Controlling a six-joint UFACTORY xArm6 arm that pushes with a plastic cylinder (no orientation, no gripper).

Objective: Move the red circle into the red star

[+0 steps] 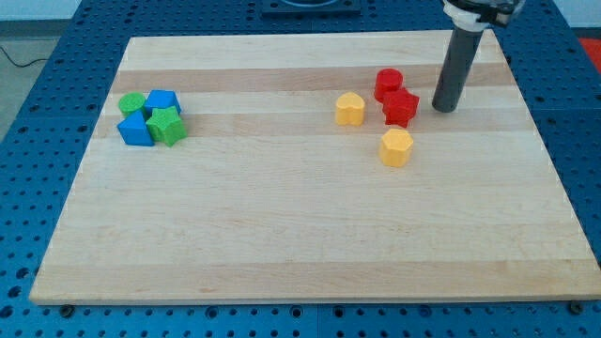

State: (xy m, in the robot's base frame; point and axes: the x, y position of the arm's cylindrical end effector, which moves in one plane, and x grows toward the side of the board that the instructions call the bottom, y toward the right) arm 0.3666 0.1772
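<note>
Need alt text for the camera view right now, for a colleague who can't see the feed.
On a wooden board, the red circle touches the red star just below it, with my tip right of the star. Two yellow blocks sit nearby; green and blue blocks cluster at the view's left.

Pale wooden board on blue perforated table

My tip ends a straight, smooth, dark grey round rod. At the frame's upper right, the rod enters a white collar beneath a black mount.
</note>
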